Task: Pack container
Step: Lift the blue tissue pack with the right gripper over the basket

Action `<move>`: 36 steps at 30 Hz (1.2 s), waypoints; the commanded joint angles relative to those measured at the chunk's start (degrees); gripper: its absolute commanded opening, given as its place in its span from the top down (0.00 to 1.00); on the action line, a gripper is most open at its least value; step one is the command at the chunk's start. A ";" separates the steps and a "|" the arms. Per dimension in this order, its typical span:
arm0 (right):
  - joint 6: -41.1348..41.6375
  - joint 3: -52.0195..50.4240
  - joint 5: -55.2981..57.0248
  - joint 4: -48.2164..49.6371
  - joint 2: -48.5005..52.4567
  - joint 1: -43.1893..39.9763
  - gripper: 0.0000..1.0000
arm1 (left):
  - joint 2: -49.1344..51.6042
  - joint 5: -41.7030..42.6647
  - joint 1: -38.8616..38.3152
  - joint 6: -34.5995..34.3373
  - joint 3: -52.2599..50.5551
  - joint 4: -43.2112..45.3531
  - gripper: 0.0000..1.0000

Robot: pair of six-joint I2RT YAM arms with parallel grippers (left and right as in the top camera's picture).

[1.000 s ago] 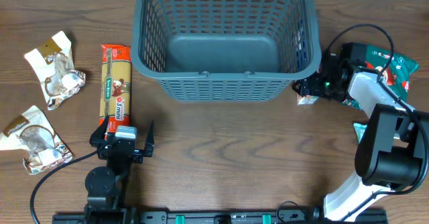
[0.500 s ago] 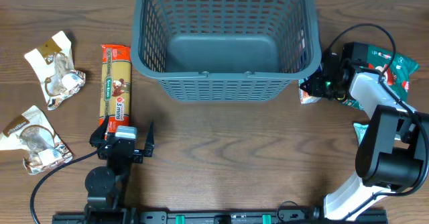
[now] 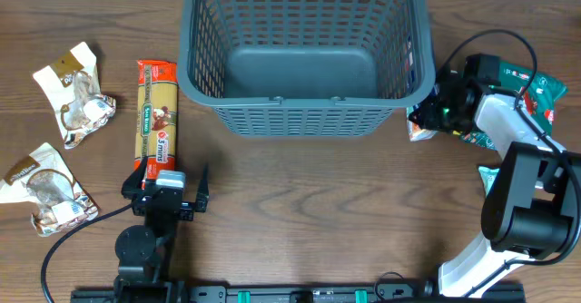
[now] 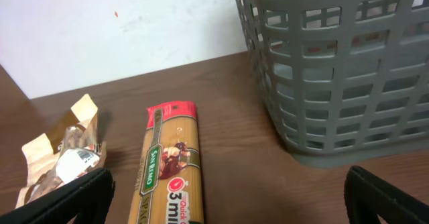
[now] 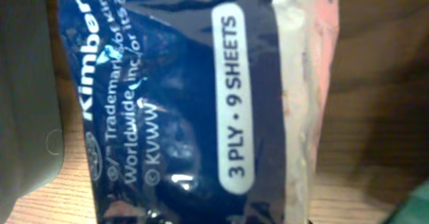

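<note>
While right gripper point(image 3: 434, 114) grips tissue pack point(image 3: 418, 127) just right of basket point(image 3: 304, 117), left gripper point(image 3: 170, 174) gapes wide.
Basket upright on table point(image 3: 300, 212); left gripper front-left of it, pasta pack point(image 3: 155, 112) left of it.

The tissue packet point(image 5: 188, 103) fills the middle of the right wrist view, blurred, its edges and its printed brand name cut off. From overhead, the right gripper point(image 3: 426, 117) sits too tucked under its own wrist to tell how its jaws stand. The green packet point(image 3: 545, 90) lies half under that arm; the container point(image 3: 304, 117) loses its far rim to the top edge.
</note>
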 commanded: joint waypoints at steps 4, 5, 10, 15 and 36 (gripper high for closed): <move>0.50 8.41 1.99 -2.64 -3.65 -1.84 0.98 | -0.39 0.76 -0.28 0.70 -1.53 -0.87 0.01; 0.90 9.40 2.03 -2.84 -4.39 -1.99 0.99 | -0.39 0.76 -0.28 0.70 -1.53 -0.87 0.01; 2.89 12.81 2.21 -3.08 -8.33 -2.73 0.98 | -0.39 0.76 -0.28 0.70 -1.53 -0.87 0.01; 3.67 14.88 5.49 -3.65 -13.07 -2.89 0.98 | -0.39 0.76 -0.28 0.70 -1.53 -0.87 0.01; -1.70 15.54 3.37 -2.19 -39.10 -1.57 0.99 | -0.39 0.76 -0.28 0.70 -1.53 -0.87 0.01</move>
